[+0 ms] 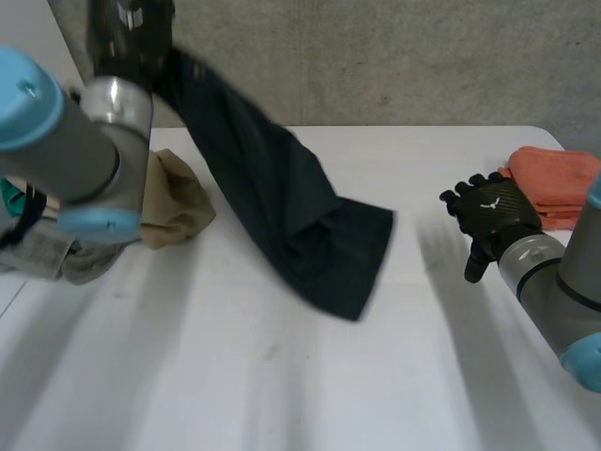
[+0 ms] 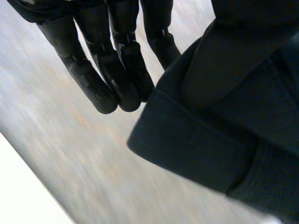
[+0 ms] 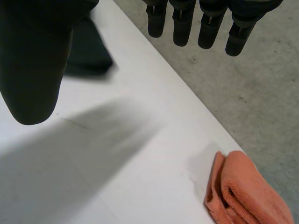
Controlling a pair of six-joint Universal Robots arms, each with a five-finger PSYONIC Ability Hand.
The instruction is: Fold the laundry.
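A dark blue garment hangs from my raised left hand at the table's far left. Its lower end drags on the white table near the middle. In the left wrist view the garment's folded hem sits beside my left hand's straight fingers, caught at the thumb side. My right hand hovers open over the table's right part, apart from the garment. In the right wrist view its fingers are straight, and the dark garment lies beyond the thumb.
A folded orange towel lies at the table's far right corner, just past my right hand, and also appears as the orange towel near the table edge. A tan garment and a grey cloth lie at the left, behind my left arm.
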